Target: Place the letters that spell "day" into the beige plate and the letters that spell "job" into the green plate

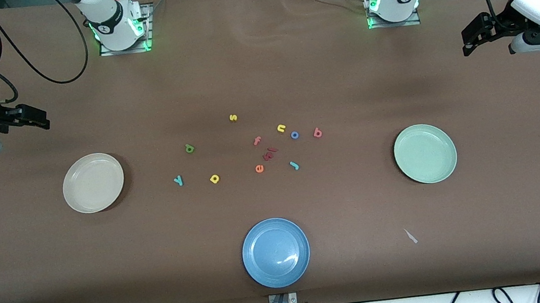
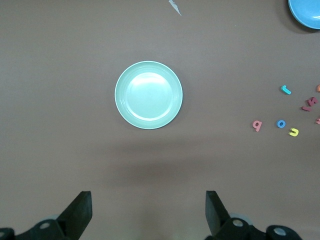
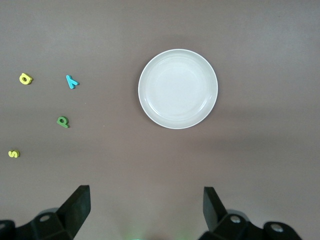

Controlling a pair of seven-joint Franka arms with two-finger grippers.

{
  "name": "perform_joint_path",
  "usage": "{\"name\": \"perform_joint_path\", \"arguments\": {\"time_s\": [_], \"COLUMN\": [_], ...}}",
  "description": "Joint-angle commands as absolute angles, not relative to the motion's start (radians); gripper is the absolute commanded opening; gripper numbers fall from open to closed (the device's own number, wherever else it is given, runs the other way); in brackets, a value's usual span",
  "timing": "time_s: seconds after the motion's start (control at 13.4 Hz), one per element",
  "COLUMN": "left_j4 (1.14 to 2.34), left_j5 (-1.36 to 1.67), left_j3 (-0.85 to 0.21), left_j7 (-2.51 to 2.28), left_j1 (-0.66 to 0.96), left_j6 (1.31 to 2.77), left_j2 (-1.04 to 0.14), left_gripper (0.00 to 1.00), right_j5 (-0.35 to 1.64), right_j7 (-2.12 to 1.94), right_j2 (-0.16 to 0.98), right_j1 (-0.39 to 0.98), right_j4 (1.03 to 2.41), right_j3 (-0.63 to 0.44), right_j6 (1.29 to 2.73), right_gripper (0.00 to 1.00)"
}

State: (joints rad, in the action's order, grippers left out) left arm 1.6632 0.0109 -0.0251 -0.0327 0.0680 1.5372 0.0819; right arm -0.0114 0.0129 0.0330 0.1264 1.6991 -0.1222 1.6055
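While all three plates are sitting bare, the left gripper (image 2: 145, 215) and right gripper (image 3: 145, 212) are hovering with jaws spread.

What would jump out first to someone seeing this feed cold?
Three plates ring a scatter of small foam letters at the table's middle: the beige plate toward the right arm's end, the green plate toward the left arm's end, and a blue plate nearest the front camera. All three are bare. The left gripper and right gripper hang open at the ends, holding nothing.
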Motion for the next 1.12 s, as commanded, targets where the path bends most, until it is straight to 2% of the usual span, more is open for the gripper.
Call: {"name": "perform_joint_path", "arguments": {"time_s": [0.0, 1.04], "left_j4": [1.634, 1.634], "left_j5": [0.012, 0.012], "left_j3": [-0.023, -0.023], "left_j7": [-0.015, -0.015], "left_j1": [0.066, 0.066], "left_j6": [1.516, 1.516], "left_j2": [0.069, 0.069], "left_gripper": [1.00, 1.00], "right_j5": [-0.021, -0.021], "right_j7": [-0.006, 0.009], "right_j2": [0.044, 0.046], "right_j1": [0.120, 0.118], "right_j4": [1.681, 1.680], "right_j3": [-0.118, -0.118], "right_j6": [1.614, 1.615], "right_gripper": [1.00, 1.00]}}
